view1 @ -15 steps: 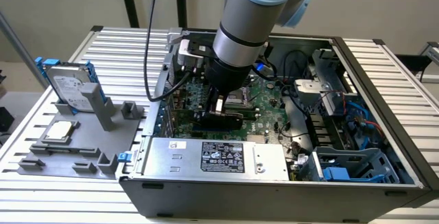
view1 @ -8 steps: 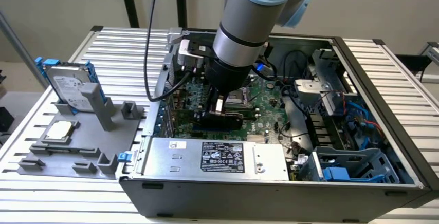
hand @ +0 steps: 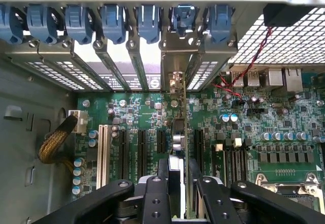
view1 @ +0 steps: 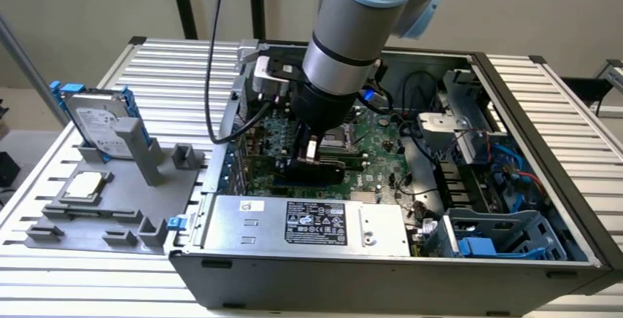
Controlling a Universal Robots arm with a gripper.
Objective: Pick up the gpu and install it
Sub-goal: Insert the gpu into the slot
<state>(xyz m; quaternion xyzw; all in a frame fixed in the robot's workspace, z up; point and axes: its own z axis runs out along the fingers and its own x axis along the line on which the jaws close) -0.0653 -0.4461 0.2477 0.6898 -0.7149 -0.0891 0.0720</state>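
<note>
Green circuit board fills the floor of the open computer case (view1: pixel 545 260), and the gpu (view1: pixel 314 170) stands on edge above it, gripped between the robot's jaws. The gripper (hand: pixel 177 183) is part-way closed, its two black fingers (hand: pixel 156 198) pressing either side of the thin card. In the wrist view the card's metal bracket (hand: pixel 175 64) lines up with a rear slot opening under the blue clips (hand: pixel 114 21). On the tabletop (view1: pixel 574 114), a hard drive (view1: pixel 98 121) stands in a grey holder (view1: pixel 117 208).
</note>
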